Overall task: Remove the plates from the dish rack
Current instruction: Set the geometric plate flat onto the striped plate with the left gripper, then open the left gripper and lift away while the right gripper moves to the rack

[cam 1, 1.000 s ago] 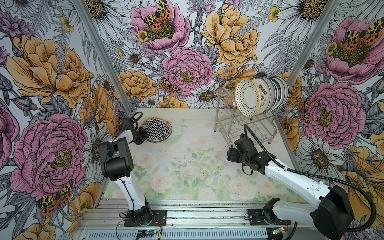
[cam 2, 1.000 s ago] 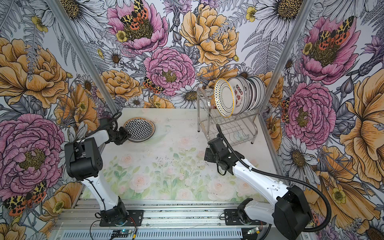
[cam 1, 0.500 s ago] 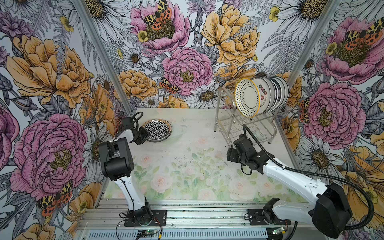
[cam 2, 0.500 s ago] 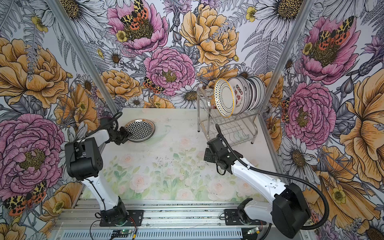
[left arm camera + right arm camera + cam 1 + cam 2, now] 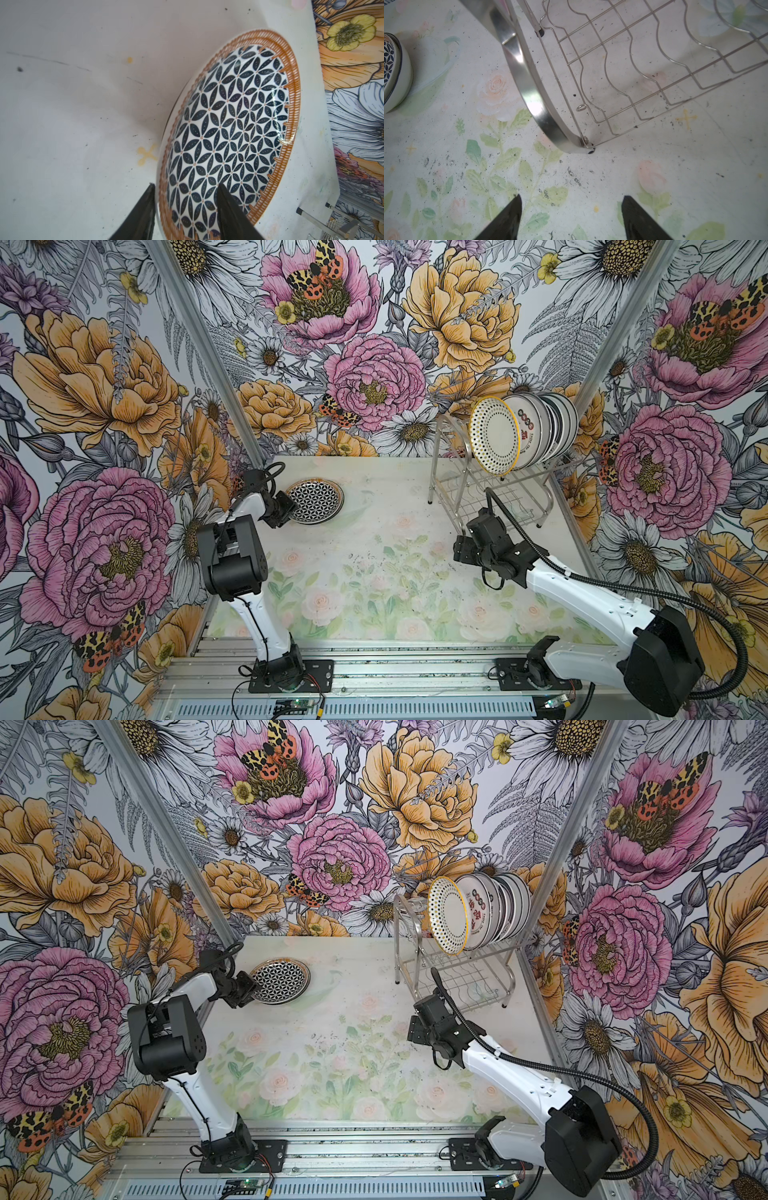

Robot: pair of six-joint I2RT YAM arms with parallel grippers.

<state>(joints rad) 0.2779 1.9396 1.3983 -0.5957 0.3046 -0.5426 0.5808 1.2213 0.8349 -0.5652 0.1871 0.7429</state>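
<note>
Lattice plate (image 5: pixel 228 128) rim straddled by parted left hand (image 5: pixel 186 186).

- A robot lab test cell: flower-printed wall panels (image 5: pixel 374 381) framed by bare aluminium posts (image 5: pixel 210 352).
- Two robot arms (image 5: pixel 582 597) bolted onto a slotted aluminium rail (image 5: pixel 415 674).

Both the left hand (image 5: pixel 186 185) and the right hand (image 5: pixel 572 196) have their fingers parted.

Both top views look steeply down on the whole table (image 5: pixel 374 497); wrist cameras see small patches of it from close.
</note>
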